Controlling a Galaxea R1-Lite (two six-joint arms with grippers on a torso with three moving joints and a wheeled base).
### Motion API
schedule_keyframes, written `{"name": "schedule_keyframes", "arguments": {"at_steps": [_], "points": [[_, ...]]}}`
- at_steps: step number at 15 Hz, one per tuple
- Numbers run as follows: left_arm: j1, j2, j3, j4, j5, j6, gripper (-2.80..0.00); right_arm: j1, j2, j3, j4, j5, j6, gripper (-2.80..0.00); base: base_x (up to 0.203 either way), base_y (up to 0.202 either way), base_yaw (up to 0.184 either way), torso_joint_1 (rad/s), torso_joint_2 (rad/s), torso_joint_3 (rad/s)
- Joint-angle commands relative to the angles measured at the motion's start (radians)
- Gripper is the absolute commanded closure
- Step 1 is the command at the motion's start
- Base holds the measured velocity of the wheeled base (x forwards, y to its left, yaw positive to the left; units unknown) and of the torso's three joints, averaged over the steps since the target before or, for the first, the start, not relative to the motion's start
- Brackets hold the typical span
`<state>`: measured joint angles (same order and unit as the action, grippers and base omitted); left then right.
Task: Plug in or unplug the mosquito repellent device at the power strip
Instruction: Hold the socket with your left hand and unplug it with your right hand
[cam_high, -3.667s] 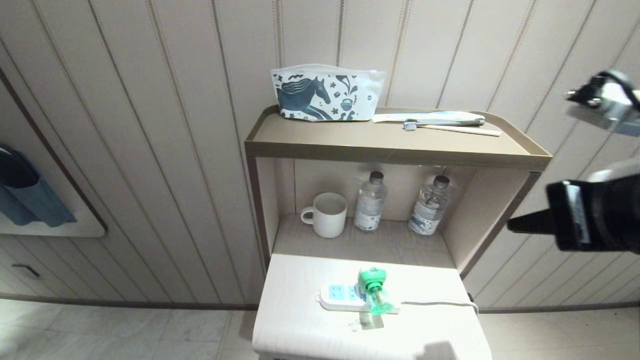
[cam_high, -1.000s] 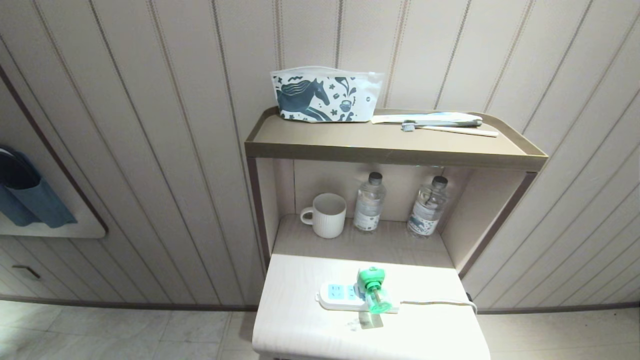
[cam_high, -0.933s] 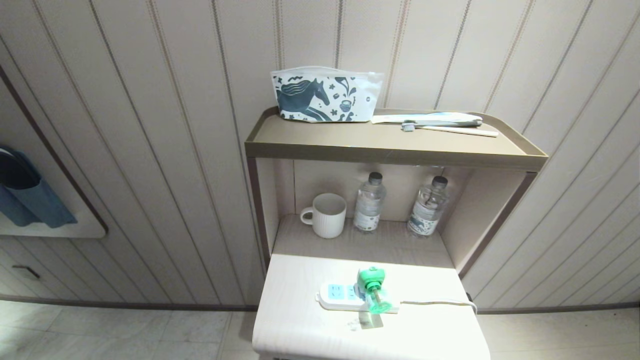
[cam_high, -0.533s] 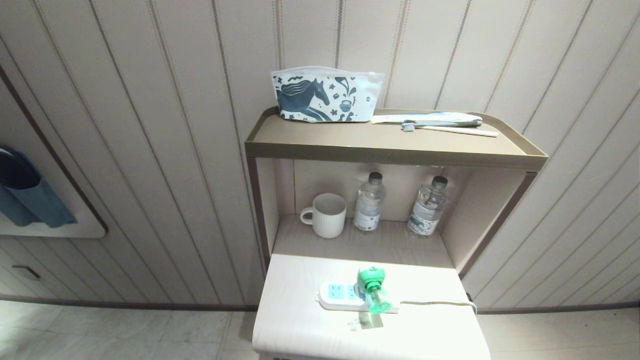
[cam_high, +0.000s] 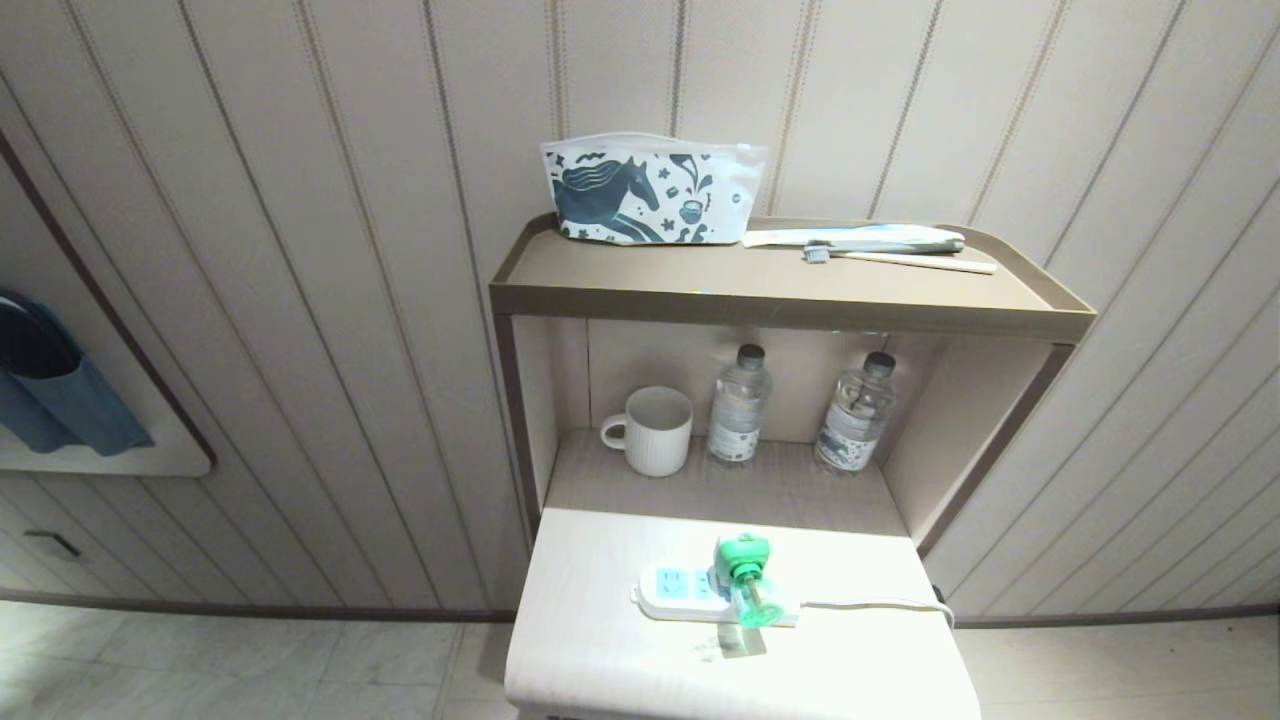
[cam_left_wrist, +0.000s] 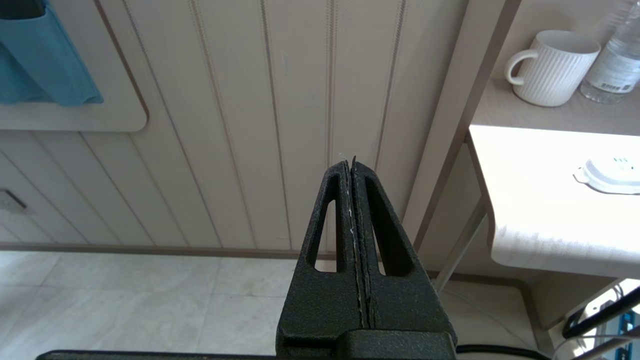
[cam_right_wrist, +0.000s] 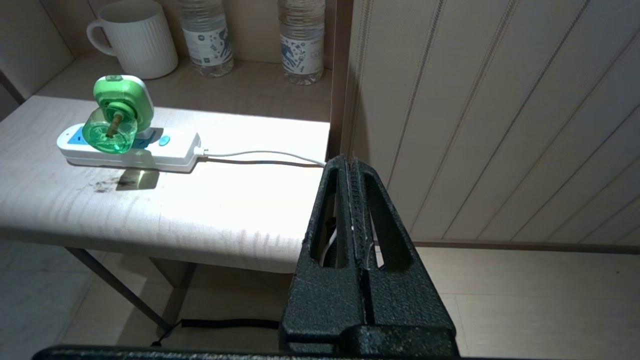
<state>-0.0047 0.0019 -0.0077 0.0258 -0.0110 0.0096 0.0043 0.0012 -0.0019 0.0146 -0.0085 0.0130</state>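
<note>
Mosquito repellent device (cam_high: 745, 585) sat plugged into the power strip (cam_high: 700, 597) on the counter (cam_high: 600, 640).
Only wrist views showed the left pincer (cam_left_wrist: 352, 162) and right pincer (cam_right_wrist: 348, 161), both pressed together, empty.

Green and white bug plug (cam_high: 744, 580), white power strip (cam_high: 680, 592) with blue squares, white ribbed mug (cam_high: 652, 430), white pouch (cam_high: 650, 190) with dark blue horse, black hands (cam_left_wrist: 352, 165).

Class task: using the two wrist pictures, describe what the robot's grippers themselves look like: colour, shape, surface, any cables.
Both the left gripper and the right gripper are matt black with a grainy surface. Each has two tapering, wedge-shaped fingers with long triangular cut-outs, rising from a blocky black base. No markings show. A black cable runs beside the left gripper's base.
</note>
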Motion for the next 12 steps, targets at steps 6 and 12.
{"name": "schedule_keyframes", "arguments": {"at_steps": [6,12], "points": [[0.000,0.001,0.000,0.000,-0.001,0.000,0.00,0.001,0.000,-0.032,0.011,0.006,-0.011,0.00,0.000,0.000,0.000,0.000,0.00,0.000],[0.000,0.001,0.000,0.000,-0.001,0.000,0.00,0.001,0.129,-0.495,0.245,0.069,-0.005,0.00,0.000,0.000,0.000,0.000,0.00,0.000]]}}
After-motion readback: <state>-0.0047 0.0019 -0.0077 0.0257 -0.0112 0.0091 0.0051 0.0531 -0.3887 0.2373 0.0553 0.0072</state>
